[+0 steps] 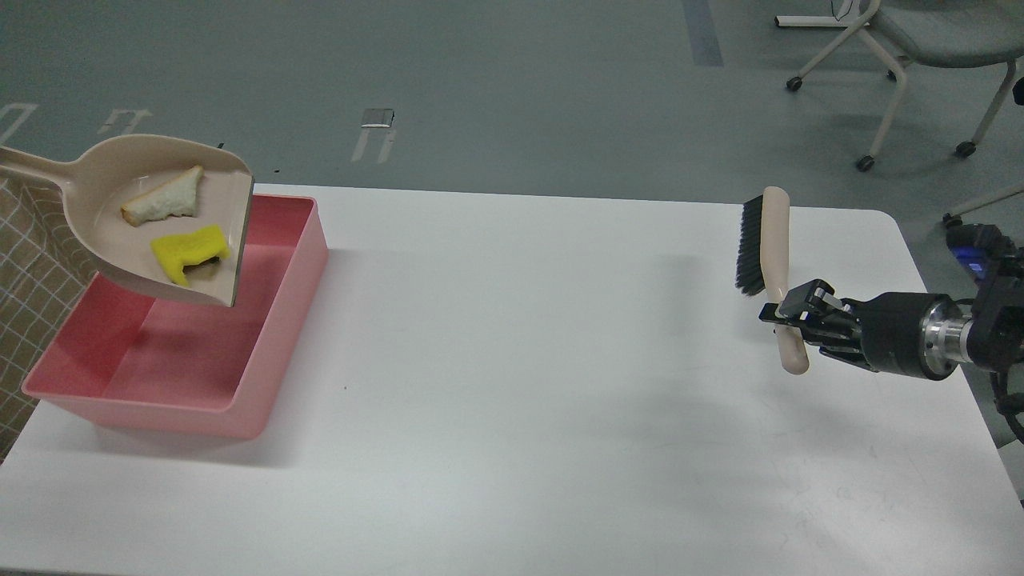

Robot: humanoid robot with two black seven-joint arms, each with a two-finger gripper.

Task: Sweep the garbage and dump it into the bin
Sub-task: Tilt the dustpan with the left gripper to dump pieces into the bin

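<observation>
A beige dustpan [104, 240] hangs in the air over the far left part of the pink bin [272, 320]. In the pan lie a triangular bread slice [164, 196] and a notched yellow sponge chunk [190, 250]. The pan's open lip points right and down toward the bin's inside. Its handle runs off the left edge, and my left gripper is out of view. My right gripper [788, 314] is shut on the beige handle of a hand brush [766, 248] with black bristles, held above the table's right side.
The white table [544, 384] carries the bin at its left end. A tan gridded surface [32, 256] stands left of the table. An office chair [920, 48] is on the floor at the back right.
</observation>
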